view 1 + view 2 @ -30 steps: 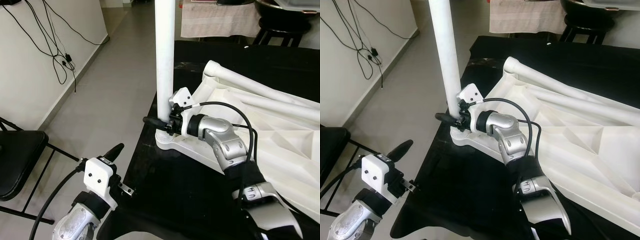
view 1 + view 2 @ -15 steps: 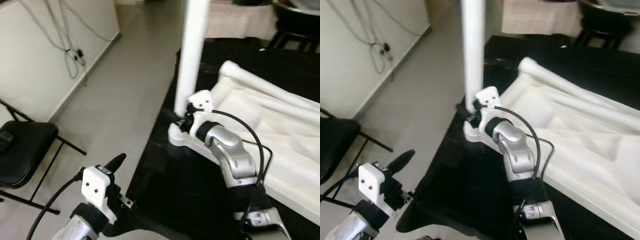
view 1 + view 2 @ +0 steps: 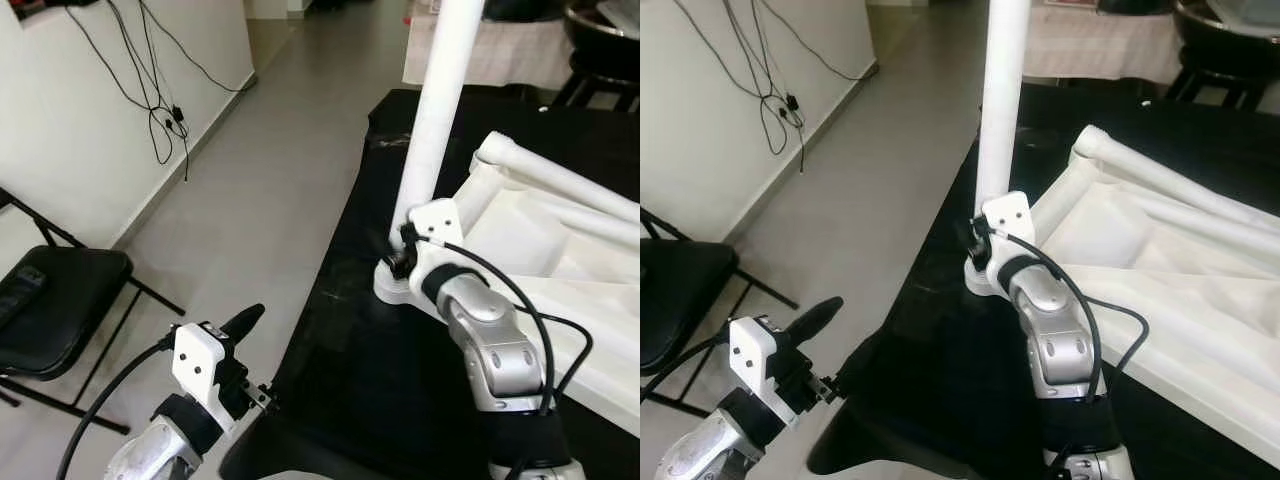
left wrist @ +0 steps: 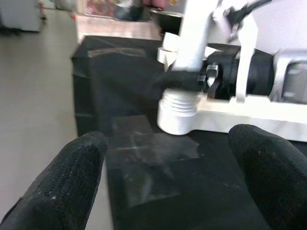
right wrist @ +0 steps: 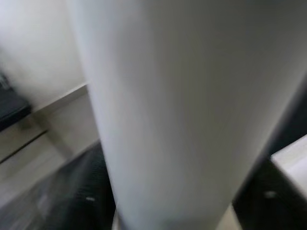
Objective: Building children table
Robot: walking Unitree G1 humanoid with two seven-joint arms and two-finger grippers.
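Both head views look forward and down from above onto the black-covered table (image 3: 400, 380), the grey floor (image 3: 250, 200) and a folding chair (image 3: 50, 300) to the robot's left; they share this ground with a slight sideways offset. The left wrist view looks low and level between its own fingers (image 4: 72, 182) toward the white leg (image 4: 192, 62), near, which the head views also cover. The right wrist view sits hard against that leg (image 5: 168, 110), blurred.
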